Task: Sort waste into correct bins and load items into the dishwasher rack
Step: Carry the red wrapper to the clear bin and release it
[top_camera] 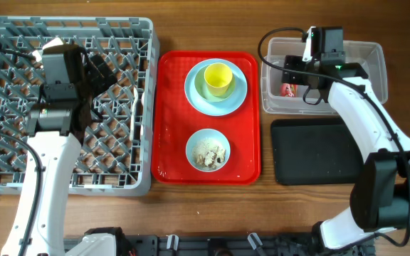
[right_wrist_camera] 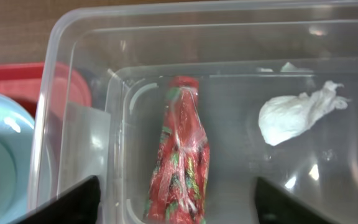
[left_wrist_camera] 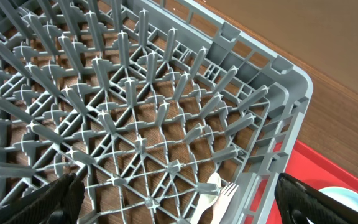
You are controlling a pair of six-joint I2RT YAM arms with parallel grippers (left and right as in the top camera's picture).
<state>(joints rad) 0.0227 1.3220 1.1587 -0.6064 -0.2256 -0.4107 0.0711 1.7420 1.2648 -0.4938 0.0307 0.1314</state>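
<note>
The grey dishwasher rack point(top_camera: 119, 128) fills the left. My left gripper point(top_camera: 95, 70) hovers over it, open and empty point(left_wrist_camera: 179, 210). The white spoon point(left_wrist_camera: 209, 194) and fork point(left_wrist_camera: 225, 194) lie together on the rack floor point(left_wrist_camera: 135, 124) near its wall. My right gripper point(top_camera: 305, 80) is open point(right_wrist_camera: 179, 210) over the clear tub point(top_camera: 372, 71). The red wrapper point(right_wrist_camera: 182, 155) and the white tissue point(right_wrist_camera: 297, 115) lie inside the tub; the wrapper also shows in the overhead view point(top_camera: 288, 89). The yellow cup point(top_camera: 218, 78) stands on the blue plate point(top_camera: 194, 91). The blue bowl point(top_camera: 193, 142) holds food scraps point(top_camera: 211, 153).
Plate and bowl sit on the flat red serving tray point(top_camera: 173, 107) between the rack and the bins. The black tray point(top_camera: 319, 151) lies in front of the clear tub. Bare wooden table runs along the front edge.
</note>
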